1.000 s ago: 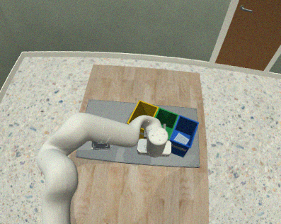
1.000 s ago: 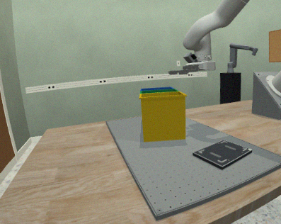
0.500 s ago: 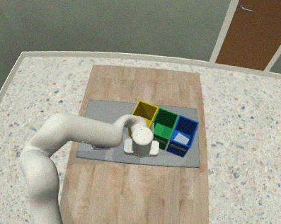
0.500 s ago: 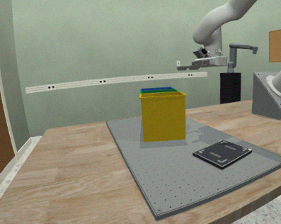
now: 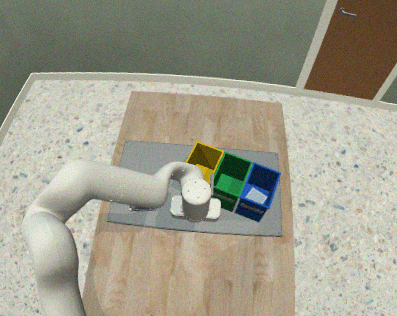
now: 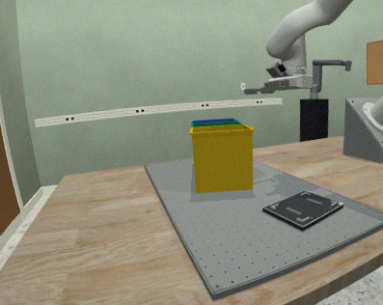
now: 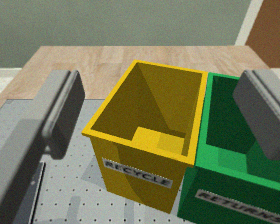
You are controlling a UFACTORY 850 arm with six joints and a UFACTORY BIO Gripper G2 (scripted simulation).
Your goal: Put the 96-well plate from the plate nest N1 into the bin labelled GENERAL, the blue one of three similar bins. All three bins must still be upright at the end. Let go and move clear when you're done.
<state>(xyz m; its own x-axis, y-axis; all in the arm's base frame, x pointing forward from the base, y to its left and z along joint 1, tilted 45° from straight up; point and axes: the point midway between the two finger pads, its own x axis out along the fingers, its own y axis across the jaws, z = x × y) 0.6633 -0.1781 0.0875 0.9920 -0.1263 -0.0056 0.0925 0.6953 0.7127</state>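
Gripper (image 5: 196, 212) (image 6: 255, 91) (image 7: 163, 117) fingers stand spread around nothing, while the 96-well plate (image 5: 257, 195) lies inside the blue GENERAL bin (image 5: 250, 209), probably light, stiff and smooth, best pinched by 2 opposite skirt sides.

So it's a pale wood-plank table (image 5: 153, 270) (image 6: 99, 203) (image 7: 91, 55); grey perforated metal board (image 5: 138, 155) (image 6: 220, 251) (image 7: 71, 175) flat on top of it; that's what sits directly on the wood, and the wood shows on both sides of the board.
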